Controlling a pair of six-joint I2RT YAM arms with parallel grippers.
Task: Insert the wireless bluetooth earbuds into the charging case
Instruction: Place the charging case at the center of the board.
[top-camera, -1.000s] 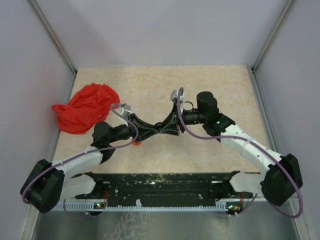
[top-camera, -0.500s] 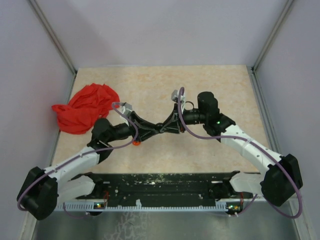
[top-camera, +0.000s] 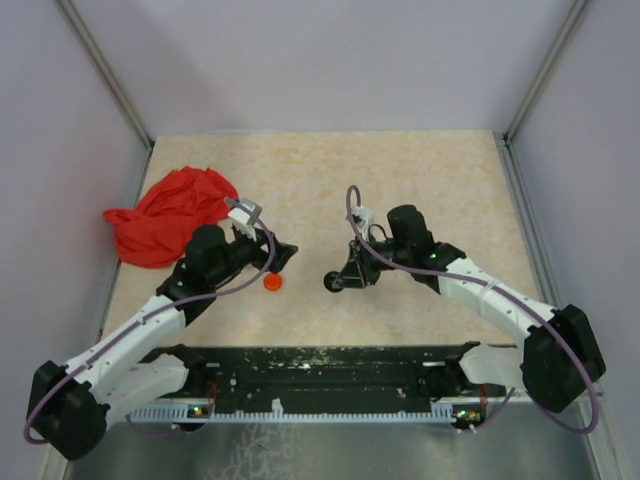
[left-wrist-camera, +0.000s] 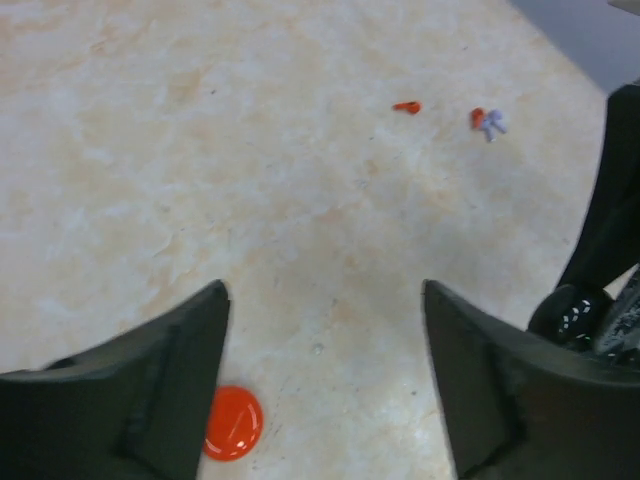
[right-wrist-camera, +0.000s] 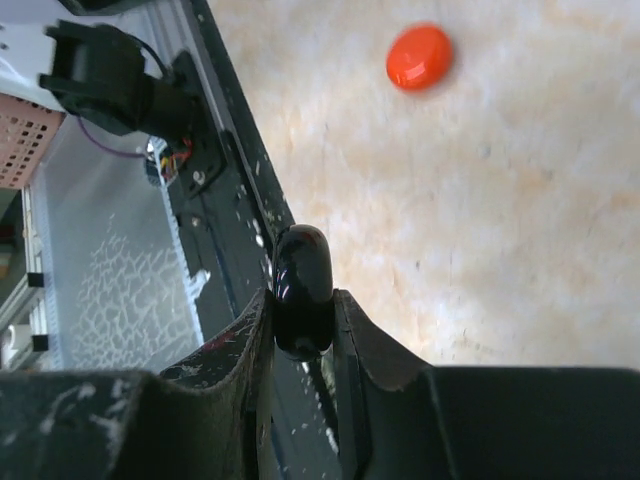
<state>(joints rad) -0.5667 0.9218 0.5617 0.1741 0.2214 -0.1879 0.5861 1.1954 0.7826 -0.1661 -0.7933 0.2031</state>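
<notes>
Lying on the beige mottled tabletop (left-wrist-camera: 250, 170), well ahead of the wide-open, empty left gripper (left-wrist-camera: 322, 300), are a tiny red earbud (left-wrist-camera: 406, 107) and a tiny red-and-lavender piece (left-wrist-camera: 487, 122). The right gripper (right-wrist-camera: 303, 300) clamps a glossy black rounded disc (right-wrist-camera: 302, 268); a flat orange-red round disc (left-wrist-camera: 233, 423) lies beside the left finger.

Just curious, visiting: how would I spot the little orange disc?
Find the red cloth at the left of the table. Toward the middle, by the open left gripper, lies the orange disc: flat, round, lying free, unlike the black piece pinched in the right gripper.
</notes>
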